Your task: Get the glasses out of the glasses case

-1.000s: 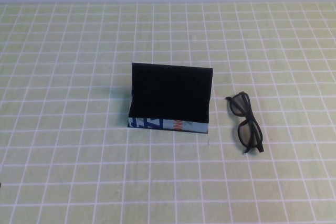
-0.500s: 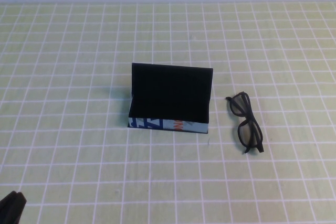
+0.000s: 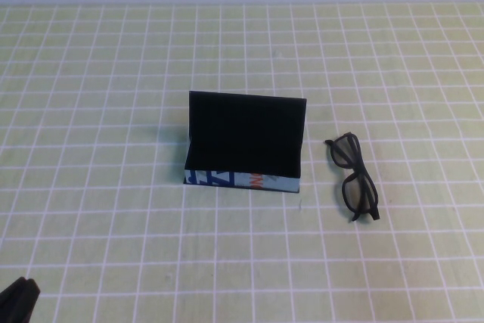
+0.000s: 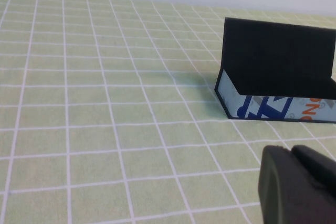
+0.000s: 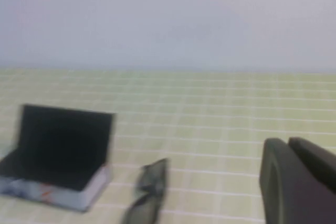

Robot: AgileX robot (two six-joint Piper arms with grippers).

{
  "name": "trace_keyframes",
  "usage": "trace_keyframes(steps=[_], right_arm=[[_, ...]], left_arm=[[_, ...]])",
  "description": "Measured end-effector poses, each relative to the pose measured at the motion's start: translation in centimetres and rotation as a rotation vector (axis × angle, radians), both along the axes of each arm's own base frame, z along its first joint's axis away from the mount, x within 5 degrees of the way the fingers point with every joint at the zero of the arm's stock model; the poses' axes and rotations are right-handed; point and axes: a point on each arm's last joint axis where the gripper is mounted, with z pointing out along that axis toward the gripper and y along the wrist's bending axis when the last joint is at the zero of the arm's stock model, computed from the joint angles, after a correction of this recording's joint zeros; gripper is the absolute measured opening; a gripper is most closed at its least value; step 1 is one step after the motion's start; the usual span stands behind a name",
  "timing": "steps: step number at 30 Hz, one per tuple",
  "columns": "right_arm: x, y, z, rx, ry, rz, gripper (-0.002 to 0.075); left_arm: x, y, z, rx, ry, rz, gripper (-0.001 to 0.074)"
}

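Left gripper (image 3: 19, 299) peeks in at the lower left corner of the high view; it is closed. Right gripper (image 5: 299, 182) is closed and holds nothing. Black glasses (image 3: 354, 177) lie folded on the green checked tablecloth (image 3: 113, 149), just right of the open glasses case (image 3: 243, 145), far from both grippers. Nothing on the table has moved since half a second ago.

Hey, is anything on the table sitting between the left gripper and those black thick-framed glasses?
Yes. The open black glasses case stands mid-table, roughly between the left gripper at the near left corner and the black glasses, which already lie on the cloth right of it. The right gripper, shut, has nothing visible before them.
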Motion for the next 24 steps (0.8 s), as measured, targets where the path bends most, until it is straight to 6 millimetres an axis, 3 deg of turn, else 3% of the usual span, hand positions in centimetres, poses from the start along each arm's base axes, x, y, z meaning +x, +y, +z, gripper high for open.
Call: trace_keyframes(steps=[5,10,19,24], right_arm=[[0.7,-1.4,-3.7,0.027,0.031,-0.218,-0.0018],[-0.1,-1.7,-7.0,0.052,0.023,-0.265,-0.0018],[-0.8,-1.2,-9.4,0.079,0.205,-0.229,-0.0018],[-0.8,-1.1,-9.6,0.115,0.227,-0.219,-0.0018]], left_arm=[[0.0,0.0,0.0,0.000,0.000,0.000,-0.0004],[0.0,0.0,0.0,0.000,0.000,0.000,-0.0004],[0.0,0.0,0.0,0.001,0.003,-0.003,-0.0004],[0.0,0.0,0.0,0.001,0.003,-0.003,-0.0004]])
